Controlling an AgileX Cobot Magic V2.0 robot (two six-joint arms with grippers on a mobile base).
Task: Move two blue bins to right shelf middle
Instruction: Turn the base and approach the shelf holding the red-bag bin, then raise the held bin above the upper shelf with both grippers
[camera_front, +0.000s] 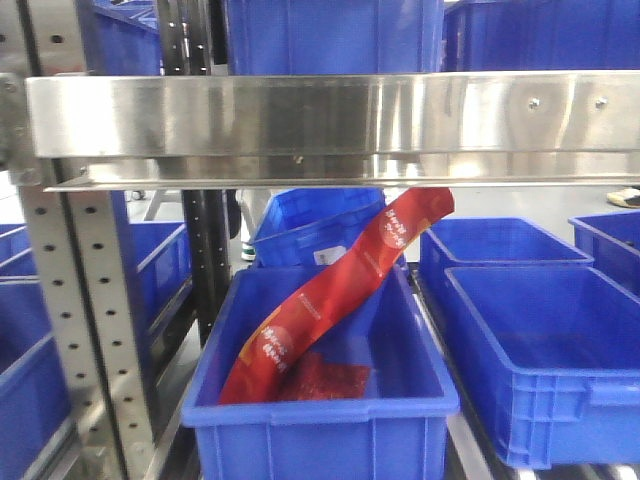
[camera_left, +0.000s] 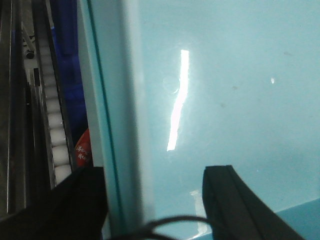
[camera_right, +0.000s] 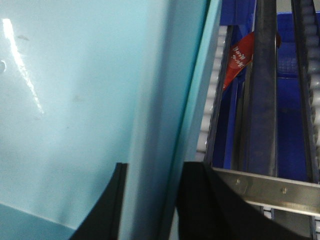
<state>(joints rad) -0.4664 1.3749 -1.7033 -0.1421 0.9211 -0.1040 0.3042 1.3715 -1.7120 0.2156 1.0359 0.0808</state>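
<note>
- My left gripper (camera_left: 155, 200) straddles one side wall of a pale blue bin (camera_left: 235, 95), one finger inside the bin, one outside; the jaws look closed on that wall.
- My right gripper (camera_right: 152, 205) does the same on the opposite wall of the bin (camera_right: 75, 100), clamped over the rim.
- The bin hangs between my two wrists, above a roller track (camera_left: 54, 125); the front camera does not show it, only the steel shelf beam (camera_front: 330, 125), dark blue bins (camera_front: 320, 400) and a red packet (camera_front: 330, 300).
- I judge it stiff, light, smooth-walled and glossy, so slippery: grip under the thick rim, both sides evenly.
- Whether two bins are nested, I cannot tell.
</note>
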